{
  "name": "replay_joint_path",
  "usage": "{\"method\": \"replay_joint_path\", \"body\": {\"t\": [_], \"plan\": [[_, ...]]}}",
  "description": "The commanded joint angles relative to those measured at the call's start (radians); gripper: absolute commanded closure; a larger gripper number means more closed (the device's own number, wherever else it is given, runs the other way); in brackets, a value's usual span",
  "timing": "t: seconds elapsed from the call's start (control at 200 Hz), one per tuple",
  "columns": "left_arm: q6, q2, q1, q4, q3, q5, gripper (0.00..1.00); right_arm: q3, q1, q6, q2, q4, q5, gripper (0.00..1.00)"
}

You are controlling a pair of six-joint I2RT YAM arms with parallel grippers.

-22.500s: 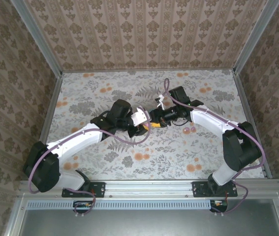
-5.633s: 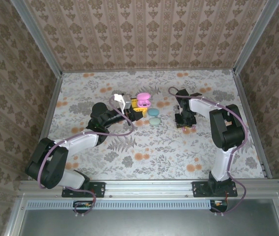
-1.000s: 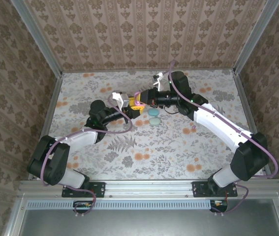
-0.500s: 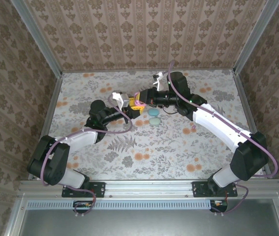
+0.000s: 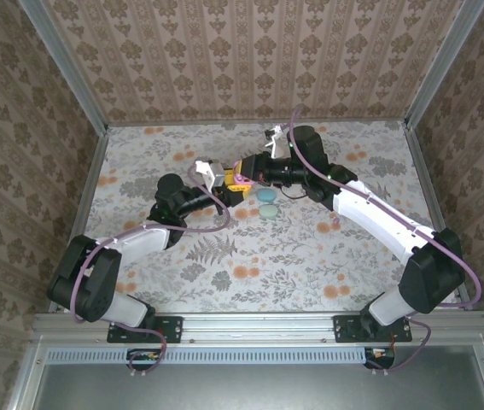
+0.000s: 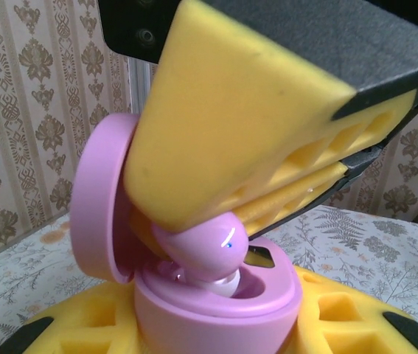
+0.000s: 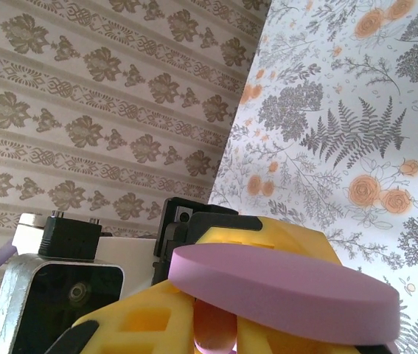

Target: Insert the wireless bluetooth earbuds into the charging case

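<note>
Left wrist: glossy pink plastic earbud (image 6: 203,248) pinched tight by right gripper (image 6: 231,217), half into the well of open pink egg-shaped case (image 6: 216,306), which left gripper (image 6: 216,332) clamps. Likely light and slick; grip the bulb's flanks.

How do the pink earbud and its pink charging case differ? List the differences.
The earbud is small and glossy; the case is far larger and duller. The right end effector pinches the earbud from above; the left end effector clamps the case, lid open. Both are pink.
</note>
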Motion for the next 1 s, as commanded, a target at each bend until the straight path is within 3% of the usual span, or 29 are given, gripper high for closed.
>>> {"method": "replay_joint_path", "body": {"t": [0.0, 0.995], "plan": [[0.005, -0.001, -0.004, 0.072, 0.030, -0.018, 0.78, -0.003, 0.020, -0.022, -0.015, -0.075, 0.005, 0.81], [0.043, 0.002, -0.014, 0.057, 0.040, -0.075, 0.77, 0.072, 0.033, -0.029, -0.018, -0.203, -0.011, 0.82]]}}
